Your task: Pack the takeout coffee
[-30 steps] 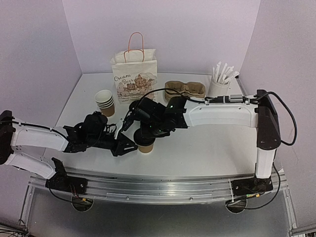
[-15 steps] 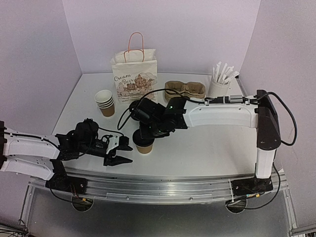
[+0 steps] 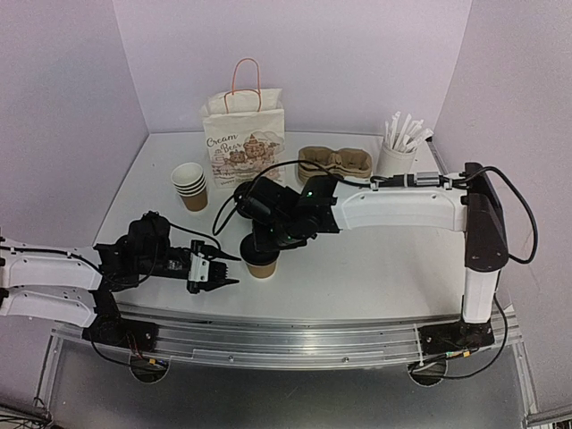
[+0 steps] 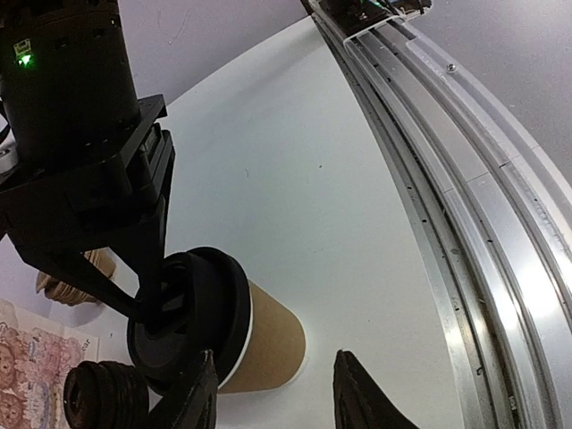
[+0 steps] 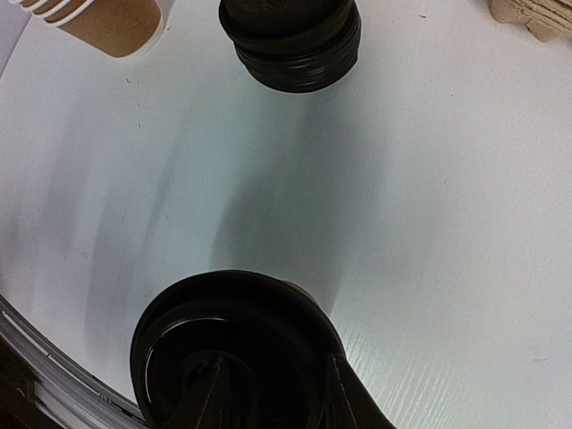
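Observation:
The takeout coffee, a brown paper cup with a black lid, stands near the table's front middle. My right gripper is straight above it. Both fingers lie on the lid's top, apart, so the jaws are not closed on the lid's edge. My left gripper is open and empty, a short way left of the cup and not touching it. In the left wrist view its fingertips frame the cup's base.
A printed paper bag stands at the back. A stack of lidless cups is on its left and pulp cup carriers and a straw holder on its right. A stack of black lids sits behind the cup. The metal rail runs along the near edge.
My left gripper has let go of the cup, opened, and drawn back to the left and toward the near edge. The right gripper and the cup have stayed put.

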